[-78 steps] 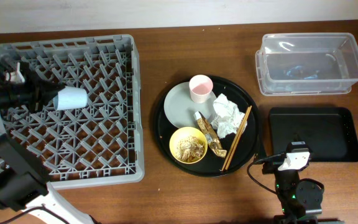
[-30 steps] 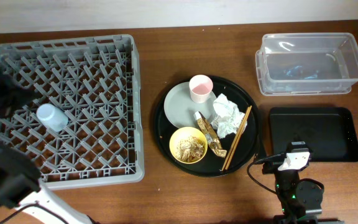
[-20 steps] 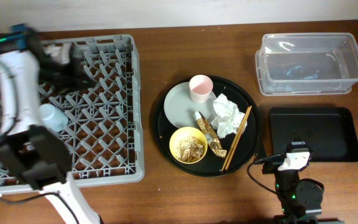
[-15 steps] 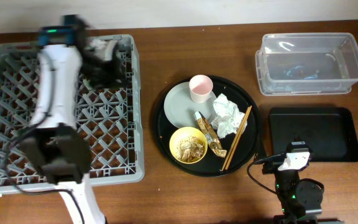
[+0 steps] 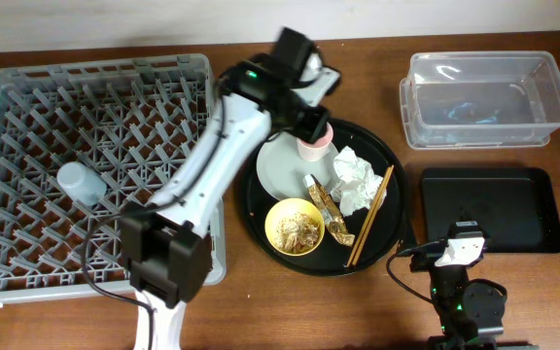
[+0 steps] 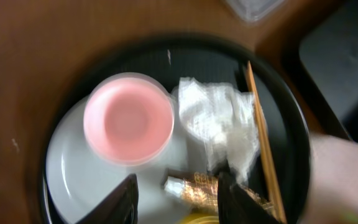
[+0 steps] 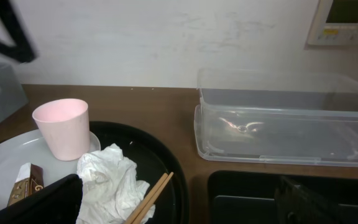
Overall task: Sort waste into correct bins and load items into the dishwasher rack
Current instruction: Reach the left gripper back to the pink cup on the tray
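Over the black tray (image 6: 286, 146), the left gripper (image 6: 176, 188) hangs spread, empty; an off-centre descent could topple the pink cup (image 6: 128, 118).

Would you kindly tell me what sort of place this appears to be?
Probably a lab mock-up of a dish-clearing station rather than a real kitchen: a dishwasher rack, a round tray with a food-soiled bowl, and a clear tub, all on a bare wooden table.

I judge this an indoor robot test room dressed as a dish station. Grounds: a brown wooden bench (image 5: 358, 301), a plain white wall (image 7: 166, 37) carrying a small control panel (image 7: 344, 22), and a grey dishwasher rack (image 5: 105, 65) set on the bench.
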`<state>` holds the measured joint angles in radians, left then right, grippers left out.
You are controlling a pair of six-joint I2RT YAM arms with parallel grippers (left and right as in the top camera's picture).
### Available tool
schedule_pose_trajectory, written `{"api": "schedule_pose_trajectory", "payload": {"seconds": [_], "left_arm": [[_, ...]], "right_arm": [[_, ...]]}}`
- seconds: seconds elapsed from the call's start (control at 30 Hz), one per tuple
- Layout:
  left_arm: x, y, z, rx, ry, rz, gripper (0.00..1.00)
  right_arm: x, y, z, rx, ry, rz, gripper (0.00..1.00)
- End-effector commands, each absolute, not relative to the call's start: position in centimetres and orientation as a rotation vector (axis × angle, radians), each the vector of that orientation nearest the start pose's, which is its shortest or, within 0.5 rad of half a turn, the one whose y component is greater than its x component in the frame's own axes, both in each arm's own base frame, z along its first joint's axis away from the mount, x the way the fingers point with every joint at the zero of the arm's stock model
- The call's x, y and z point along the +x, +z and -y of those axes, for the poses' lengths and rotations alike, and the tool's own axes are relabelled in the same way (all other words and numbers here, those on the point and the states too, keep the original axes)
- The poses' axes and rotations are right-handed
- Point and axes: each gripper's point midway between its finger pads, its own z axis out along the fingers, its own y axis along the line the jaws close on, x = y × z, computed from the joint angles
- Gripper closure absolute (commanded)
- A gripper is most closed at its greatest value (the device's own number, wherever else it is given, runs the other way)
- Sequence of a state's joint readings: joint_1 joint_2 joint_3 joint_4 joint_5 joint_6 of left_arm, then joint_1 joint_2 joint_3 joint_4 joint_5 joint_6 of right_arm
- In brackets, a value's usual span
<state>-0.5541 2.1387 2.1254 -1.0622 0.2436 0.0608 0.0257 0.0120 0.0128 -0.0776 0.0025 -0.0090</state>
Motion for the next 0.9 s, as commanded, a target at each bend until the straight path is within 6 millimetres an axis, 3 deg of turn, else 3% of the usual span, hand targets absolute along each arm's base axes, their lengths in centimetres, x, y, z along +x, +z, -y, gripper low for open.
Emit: {"api": "schedule_pose_trajectory", "payload": {"seconds": [0.0, 0.1, 0.3, 0.6, 0.73, 0.87], "left_arm": [[43.8, 17.8, 32.4, 0.901, -0.270, -2.441, 0.61], [44.2, 15.3, 34.2, 0.925, -0.220, -2.434, 0.61], [44.2, 10.0, 34.4, 0.949, -0.190, -2.530, 0.60], [43.6, 8.9, 34.0, 0.942, -0.179, -2.581, 0.65], [42.8, 8.4, 33.3, 0.958, -0.161, -2.625, 0.77], [42.4, 8.2, 33.0, 0.965, -0.153, -2.644, 0.80]], "right_arm": [[24.6, 15.5, -0.3, -0.022, -0.004, -1.651, 0.01], [24.6, 15.5, -0.3, -0.021, -0.004, -1.651, 0.01], [24.6, 15.5, -0.3, -0.021, -0.004, -1.651, 0.01], [24.6, 15.5, -0.3, -0.022, -0.004, -1.651, 0.01], [24.6, 15.5, -0.3, -0.022, -0.004, -1.651, 0.01], [24.6, 15.5, -0.3, -0.022, -0.004, -1.651, 0.01]]}}
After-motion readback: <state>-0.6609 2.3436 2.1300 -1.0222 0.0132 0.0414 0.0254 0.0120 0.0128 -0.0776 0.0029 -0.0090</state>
